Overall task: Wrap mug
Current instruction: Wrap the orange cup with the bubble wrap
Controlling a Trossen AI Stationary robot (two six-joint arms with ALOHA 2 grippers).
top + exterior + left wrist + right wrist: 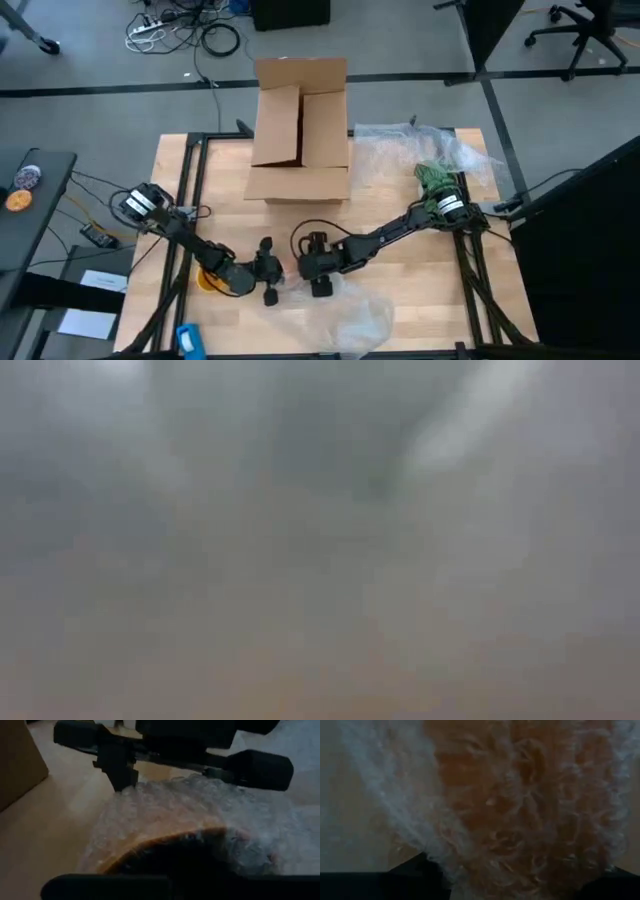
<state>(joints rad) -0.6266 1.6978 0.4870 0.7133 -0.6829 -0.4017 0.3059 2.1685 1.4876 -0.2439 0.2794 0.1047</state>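
Bubble wrap fills the right wrist view edge to edge, orange showing through it, so the mug sits right under the right gripper, already partly covered. Can't tell how that gripper's fingers are set; the film hides the tips. Left gripper faces it just beside, near the table's front edge; its state can't be told either. In the left wrist view the other arm's dark fingers press down on the bubbled sheet draped over the mug's orange rim. More clear sheet trails toward the front edge. A separate crumpled plastic pile lies at the far right, and an open cardboard box stands at the back. Low view blocked, nothing readable.

Handling guess: mug is rigid, glossy, likely ceramic, so breakable and slippery under film; light. Wrap is soft, springy, tends to unfold. Best hold: pinch sheet against mug body, not handle.
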